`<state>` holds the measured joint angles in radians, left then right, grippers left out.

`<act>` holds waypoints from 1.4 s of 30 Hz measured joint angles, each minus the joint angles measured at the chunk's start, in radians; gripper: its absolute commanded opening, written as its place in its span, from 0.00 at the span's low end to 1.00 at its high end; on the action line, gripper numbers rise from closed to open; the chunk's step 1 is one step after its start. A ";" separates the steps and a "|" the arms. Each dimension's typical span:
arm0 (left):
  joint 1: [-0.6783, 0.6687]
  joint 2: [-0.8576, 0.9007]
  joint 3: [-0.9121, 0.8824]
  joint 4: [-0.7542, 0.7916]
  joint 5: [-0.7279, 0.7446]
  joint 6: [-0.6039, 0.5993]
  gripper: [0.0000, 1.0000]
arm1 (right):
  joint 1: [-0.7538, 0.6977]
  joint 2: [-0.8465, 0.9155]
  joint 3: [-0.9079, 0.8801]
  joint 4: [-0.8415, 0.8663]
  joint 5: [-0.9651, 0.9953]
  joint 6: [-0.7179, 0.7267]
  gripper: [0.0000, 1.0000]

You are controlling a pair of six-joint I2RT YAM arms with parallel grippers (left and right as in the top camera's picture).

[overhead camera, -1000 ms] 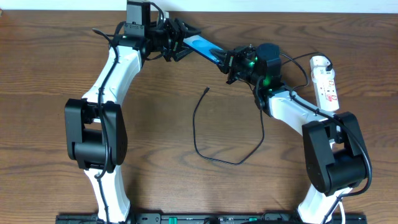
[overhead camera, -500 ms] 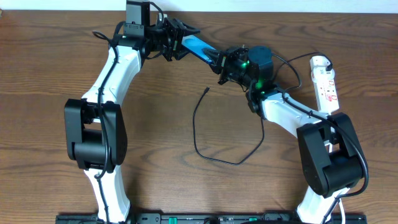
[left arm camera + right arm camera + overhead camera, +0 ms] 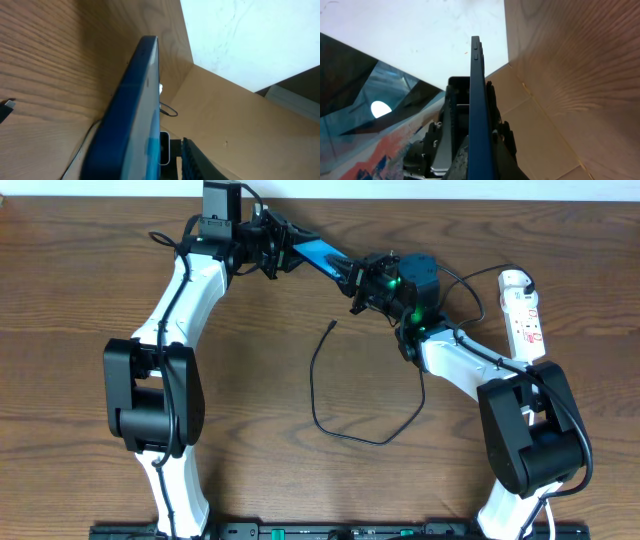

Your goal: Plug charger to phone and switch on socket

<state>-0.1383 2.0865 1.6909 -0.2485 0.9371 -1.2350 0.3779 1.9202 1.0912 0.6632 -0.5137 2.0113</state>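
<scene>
Overhead: straight down from high above the whole table [image 3: 80,300], far edge at the top.
Left wrist: very close along the phone [image 3: 131,120], low over the wood, facing the white wall [image 3: 250,40].
Right wrist: equally close, edge-on along the phone.
Shared: the phone, in all three views.

1. Hidden under left tool [image 3: 272,246] and right tool [image 3: 358,278]: both ends of phone [image 3: 318,252].
2. Cut off by left wrist view's bottom edge: phone's lower part; left tool's grip unreadable.
3. Too small overhead: plug tip of charger [image 3: 313,395].
</scene>
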 measured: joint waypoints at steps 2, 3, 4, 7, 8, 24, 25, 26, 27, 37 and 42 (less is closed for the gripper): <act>0.000 0.000 0.000 -0.002 0.000 -0.002 0.21 | -0.001 0.000 0.000 0.001 0.001 0.000 0.01; 0.000 0.000 0.000 -0.002 0.000 -0.002 0.19 | -0.001 0.000 0.000 0.001 0.001 0.000 0.01; 0.000 0.000 0.000 -0.002 0.000 -0.003 0.14 | -0.001 0.000 0.000 0.003 0.002 0.000 0.01; 0.000 0.000 -0.001 -0.005 -0.001 -0.002 0.08 | -0.002 0.000 0.002 0.008 0.007 0.000 0.01; 0.000 0.000 -0.001 -0.005 -0.001 -0.002 0.08 | -0.002 0.000 0.003 0.008 0.008 0.001 0.02; 0.000 0.000 -0.002 0.003 0.000 0.010 0.07 | 0.004 0.000 0.003 -0.005 -0.027 0.002 0.40; 0.000 0.000 -0.002 0.003 -0.001 0.016 0.07 | 0.004 0.000 0.003 -0.005 -0.028 -0.001 0.43; 0.000 0.000 -0.002 0.003 0.000 0.025 0.07 | 0.004 0.000 0.003 -0.005 -0.031 -0.006 0.47; 0.000 0.000 -0.002 0.003 0.000 0.034 0.08 | 0.004 0.000 0.003 -0.007 -0.032 -0.014 0.49; 0.057 0.000 -0.002 -0.082 0.000 0.188 0.08 | -0.023 0.000 0.002 -0.103 -0.026 -0.293 0.65; 0.116 0.000 -0.002 -0.157 -0.005 0.280 0.07 | -0.054 0.000 0.003 -0.227 -0.019 -0.494 0.74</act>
<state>-0.0227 2.0865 1.6890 -0.4057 0.9325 -0.9546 0.3237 1.9198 1.0939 0.4362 -0.5323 1.5177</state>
